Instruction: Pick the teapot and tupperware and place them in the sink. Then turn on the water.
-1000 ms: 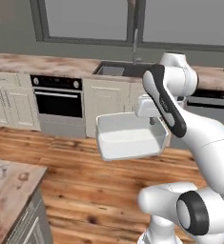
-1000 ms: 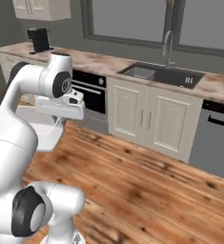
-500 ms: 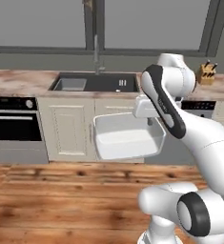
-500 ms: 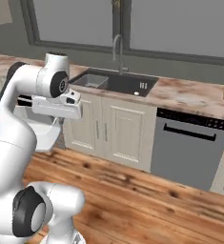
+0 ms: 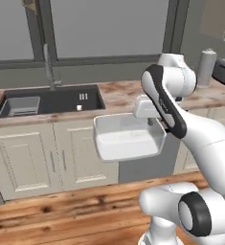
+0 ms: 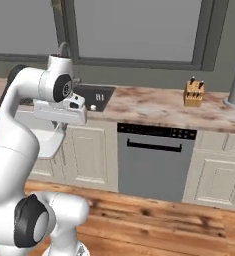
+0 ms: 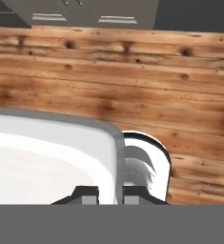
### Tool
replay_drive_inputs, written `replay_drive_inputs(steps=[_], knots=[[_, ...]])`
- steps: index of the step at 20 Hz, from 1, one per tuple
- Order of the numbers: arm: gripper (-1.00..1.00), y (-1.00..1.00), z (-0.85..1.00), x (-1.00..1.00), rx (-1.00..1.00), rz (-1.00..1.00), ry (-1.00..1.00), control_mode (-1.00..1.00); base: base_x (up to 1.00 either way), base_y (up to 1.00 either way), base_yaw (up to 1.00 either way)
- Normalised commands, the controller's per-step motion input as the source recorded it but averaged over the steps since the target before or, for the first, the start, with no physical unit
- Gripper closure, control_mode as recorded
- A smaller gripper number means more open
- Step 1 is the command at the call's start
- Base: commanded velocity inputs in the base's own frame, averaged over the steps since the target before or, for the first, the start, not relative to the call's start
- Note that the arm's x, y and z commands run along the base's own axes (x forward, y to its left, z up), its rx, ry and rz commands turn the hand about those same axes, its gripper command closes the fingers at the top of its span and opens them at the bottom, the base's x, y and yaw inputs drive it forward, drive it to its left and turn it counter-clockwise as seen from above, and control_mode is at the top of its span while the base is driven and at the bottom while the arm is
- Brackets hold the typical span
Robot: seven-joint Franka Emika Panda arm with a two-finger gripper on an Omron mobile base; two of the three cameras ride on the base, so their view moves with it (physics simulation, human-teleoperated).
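The pincer is pinched on the rim of the white translucent rectangular plastic tupperware, holding it level in the air above the wooden plank floor, in front of the cream cabinets, just right of the dark rectangular sink set in the marbled desk.
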Motion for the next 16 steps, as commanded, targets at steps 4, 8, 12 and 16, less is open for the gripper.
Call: replay_drive_inputs(steps=[4, 8, 12, 16], knots=[[1.0, 0.0, 0.0, 0.0, 0.0, 0.0, 0.0, 1.0, 0.52, 0.02, -0.22], [1.0, 0.0, 0.0, 0.0, 0.0, 0.0, 0.0, 1.0, 0.34, -0.08, -0.34], [1.0, 0.0, 0.0, 0.0, 0.0, 0.0, 0.0, 1.0, 0.0, 0.87, -0.04], [1.0, 0.0, 0.0, 0.0, 0.0, 0.0, 0.0, 1.0, 0.19, 1.0, -0.01]])
